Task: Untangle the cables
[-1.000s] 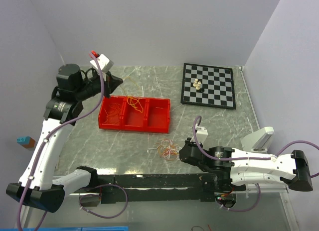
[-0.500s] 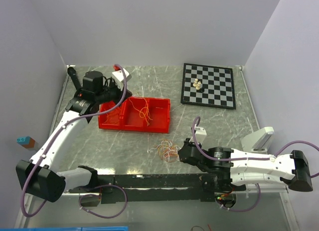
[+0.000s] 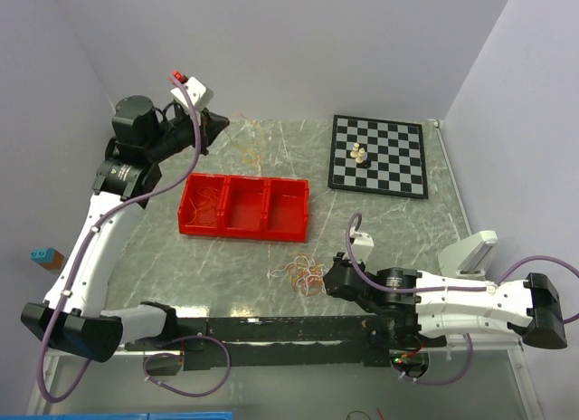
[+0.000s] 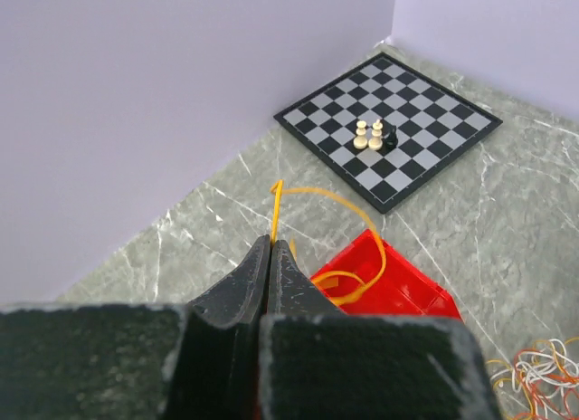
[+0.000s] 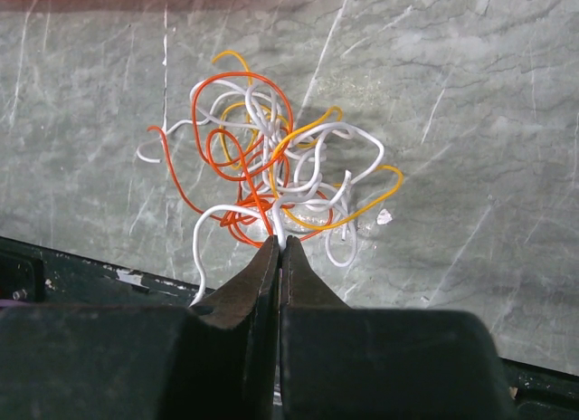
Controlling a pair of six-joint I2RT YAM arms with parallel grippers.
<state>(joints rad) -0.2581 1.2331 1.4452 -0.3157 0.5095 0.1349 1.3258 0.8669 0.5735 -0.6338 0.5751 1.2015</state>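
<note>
Grey marbled desk (image 3: 389, 230), lilac walls on three sides. Chessboard (image 3: 389, 171) in the far right corner with a few pieces (image 3: 359, 153) on it. Red three-bin tray (image 3: 244, 235) left of centre.

Clump (image 5: 271, 176) of orange, yellow and white cables lies on the desk close to the near edge, about midway along, well apart from the tray.

Left pincer (image 4: 271, 243) is raised over the far left corner, beyond the tray. Its jaws are pressed together on one yellow cable (image 4: 362, 216). The strand arcs out from the tips and drops toward the tray; where its loose end lies cannot be told.

Right pincer (image 5: 279, 243) is low at the near side of the clump. Its jaws are closed, pinching a white cable (image 5: 213, 225) where it leaves the tangle.

Step in hand looks like sorting: one strand pulled free and carried off while the other arm anchors the rest. To do it well, the right arm should probably hold low and steady so the clump does not drag. The left should bring the strand over a bin and let go low, since thin springy wire may flick out. If the strand snags, easing back likely beats pulling. Most of the clump looks tangled, so much of the task seems left.
</note>
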